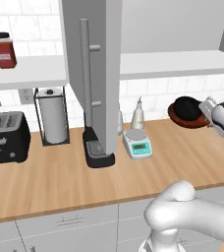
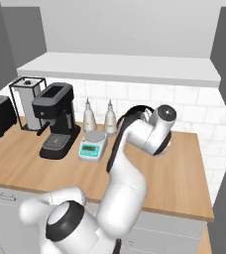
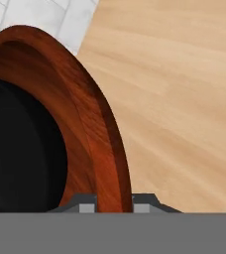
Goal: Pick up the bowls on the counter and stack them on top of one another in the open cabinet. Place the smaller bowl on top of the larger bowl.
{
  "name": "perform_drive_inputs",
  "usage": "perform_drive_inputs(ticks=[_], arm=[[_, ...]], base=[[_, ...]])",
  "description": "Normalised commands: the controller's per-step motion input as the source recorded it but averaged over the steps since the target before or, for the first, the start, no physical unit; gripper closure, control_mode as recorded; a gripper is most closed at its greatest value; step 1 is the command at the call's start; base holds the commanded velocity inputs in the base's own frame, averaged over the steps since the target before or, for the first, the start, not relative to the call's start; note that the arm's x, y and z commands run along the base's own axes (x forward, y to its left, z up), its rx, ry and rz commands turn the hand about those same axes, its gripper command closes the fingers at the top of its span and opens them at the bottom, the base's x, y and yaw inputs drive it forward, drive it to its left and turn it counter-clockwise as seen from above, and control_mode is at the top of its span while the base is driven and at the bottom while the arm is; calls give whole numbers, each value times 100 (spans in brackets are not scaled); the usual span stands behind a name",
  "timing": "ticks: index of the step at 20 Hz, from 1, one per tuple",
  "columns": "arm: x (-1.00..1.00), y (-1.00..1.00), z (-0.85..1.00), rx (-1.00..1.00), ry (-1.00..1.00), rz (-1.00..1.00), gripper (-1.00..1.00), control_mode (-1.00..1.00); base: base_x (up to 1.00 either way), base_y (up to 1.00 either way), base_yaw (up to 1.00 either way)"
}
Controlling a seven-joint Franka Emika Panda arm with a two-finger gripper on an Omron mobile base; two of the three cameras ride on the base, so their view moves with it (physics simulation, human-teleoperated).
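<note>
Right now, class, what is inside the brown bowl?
The black bowl sits inside the brown bowl on the counter. The brown bowl's floor beneath it is covered. The tool straddles the brown rim.

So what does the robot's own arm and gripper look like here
The glossy white, rounded arm has thick tubular links, dark grey bands at the joints and a round dark cap at one joint. Its gripper ends in two small dark grey finger tips with paler pads.

A home kitchen is shown: wooden bench [image 1: 60, 182], white tiled wall [image 2: 194, 116], toaster [image 1: 5, 138], coffee machine [image 2: 56, 119] and paper-towel holder [image 1: 51, 115].
</note>
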Motion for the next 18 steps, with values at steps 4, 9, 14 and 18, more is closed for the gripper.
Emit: perform_drive_inputs(ticks=[4, 9, 14, 18], arm=[[-100, 0, 100, 0, -4, 11, 100, -100], [-100, 0, 100, 1, -8, 15, 100, -100], [-73, 0, 100, 1, -17, 19, 100, -100], [-11, 0, 100, 3, -16, 17, 100, -100]], base=[[0, 0, 0], [0, 0, 0], [0, 0, 0], [0, 0, 0]])
